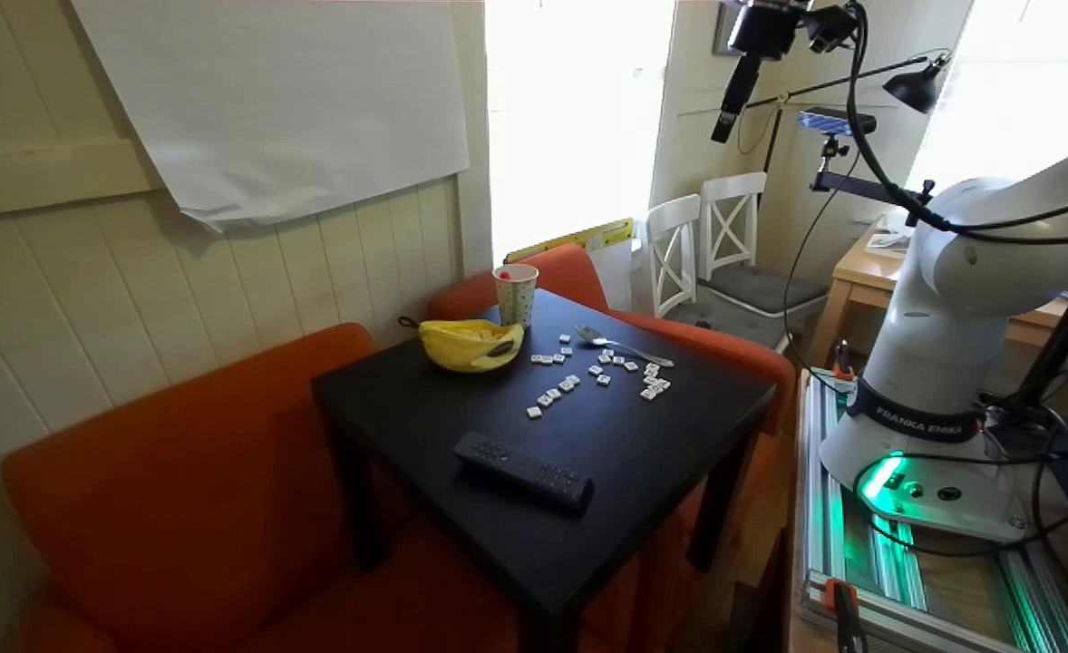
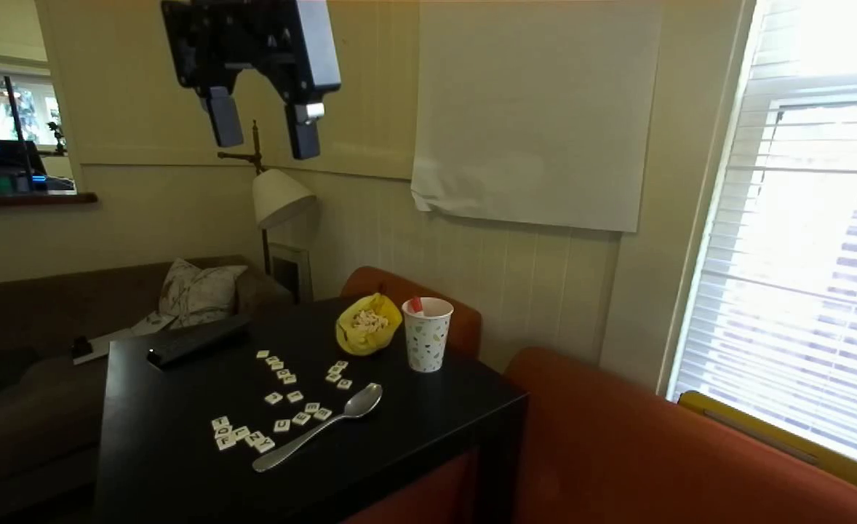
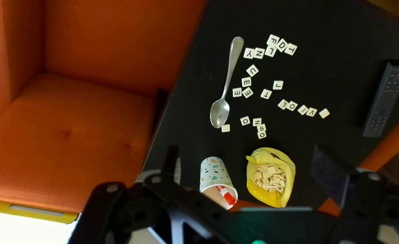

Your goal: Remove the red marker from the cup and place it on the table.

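The red marker (image 3: 227, 196) has a white band and leans inside the cup (image 3: 214, 172), a white paper cup with coloured specks. In the exterior views only the red end of the marker (image 2: 415, 304) (image 1: 504, 275) shows above the rim; its lower part is hidden. The cup (image 2: 426, 342) (image 1: 516, 302) stands upright near a corner of the black table (image 1: 643, 472). My gripper (image 2: 267, 142) is open and empty, high above the table. In the wrist view its fingers are wide apart, with the cup and yellow pouch between them.
A yellow banana-shaped pouch (image 3: 270, 178) full of letter tiles sits beside the cup. A spoon (image 3: 219, 113) and several loose letter tiles (image 3: 273, 40) lie mid-table. A black remote (image 1: 523, 470) lies farther off. Orange seats (image 1: 180, 472) and a wall border the table.
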